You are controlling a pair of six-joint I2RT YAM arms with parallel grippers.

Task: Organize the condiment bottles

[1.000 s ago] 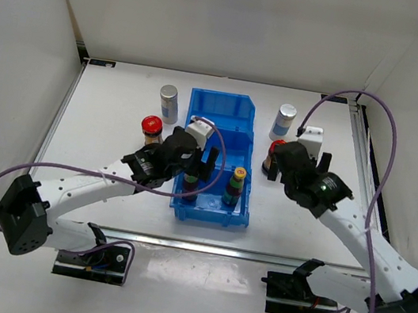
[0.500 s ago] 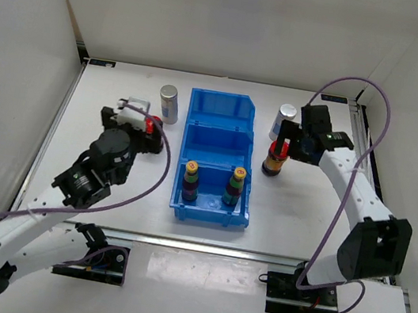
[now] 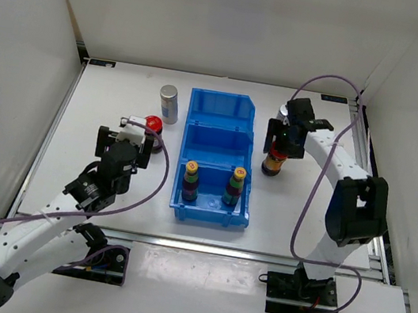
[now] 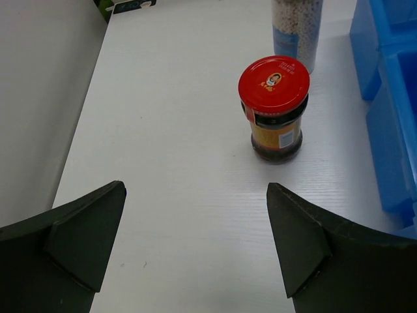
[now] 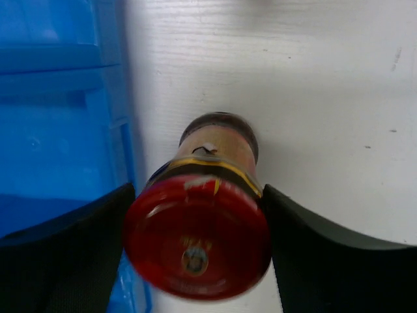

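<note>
Right gripper (image 5: 198,189) has dropped onto its red-lidded jar (image 5: 199,241), pinching the lid, ready to lift, I judge; my left gripper (image 4: 195,189) backed off, gaping empty before the other jar (image 4: 273,107).

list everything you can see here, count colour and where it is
bin: one, blue, three compartments, mid-table
yellow-capped bottles: two, dark, upright in the bin's near compartment
red-lidded jars: two, dark; left jar on the table left of the bin, right jar right of the bin
silver-topped cylinders: two, pale; one beyond the left jar, one mostly hidden behind the right arm
table: one, white
cables: two, purple, one per arm
left tool: one, black, open, empty, facing the left jar
right tool: one, black, closed on the right jar's lid
</note>
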